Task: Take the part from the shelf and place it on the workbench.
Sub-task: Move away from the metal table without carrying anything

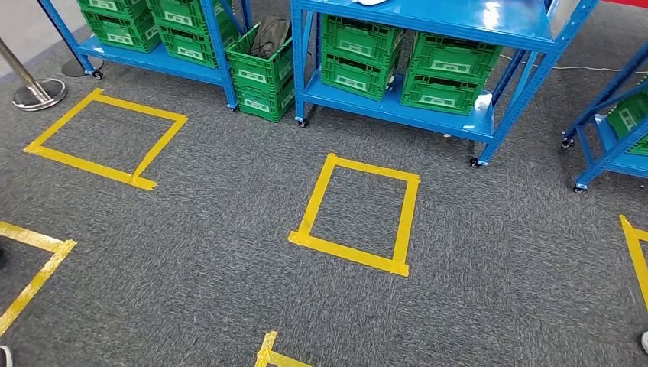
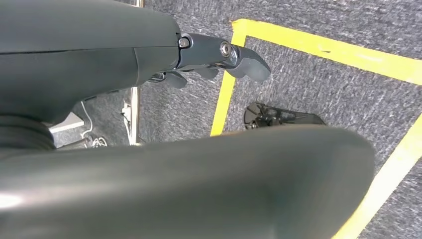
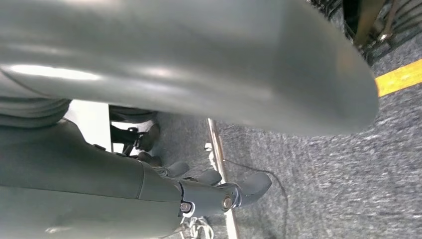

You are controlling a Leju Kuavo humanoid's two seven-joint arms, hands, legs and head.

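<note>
Two hands hang low over grey carpet point(image 1: 229, 229), each seen from its own wrist. Left hand point(image 2: 219, 57): fingers loosely apart and released, grasping nothing, above a yellow tape outline point(image 2: 318, 47) on the floor. Right hand point(image 3: 219, 191): fingers likewise apart and released, holding nothing, above carpet crossed by a thin metal strip point(image 3: 219, 149) and a dark cable point(image 3: 278, 191).

Head view, nearest ground: a tape corner point(image 1: 271, 355) at the lower edge, a partial tape outline point(image 1: 34, 267) at the left, and a further strip point(image 1: 634, 256) at the right. Middle ground: a complete tape square point(image 1: 359, 214) in the centre and a second square point(image 1: 107, 138) to the left. Far ground: a middle shelf point(image 1: 458, 23), blue, on castors, whose lower tier carries green crates point(image 1: 405, 61) side by side; a left shelf point(image 1: 153, 53) with more crates point(image 1: 153, 23); stacked crates point(image 1: 260, 76) on the floor between the two; part of a right shelf point(image 1: 611, 145); a chrome post base point(image 1: 38, 92) at far left.

Which item is the task's part cannot be told; the shelves stand well apart from both hands.
</note>
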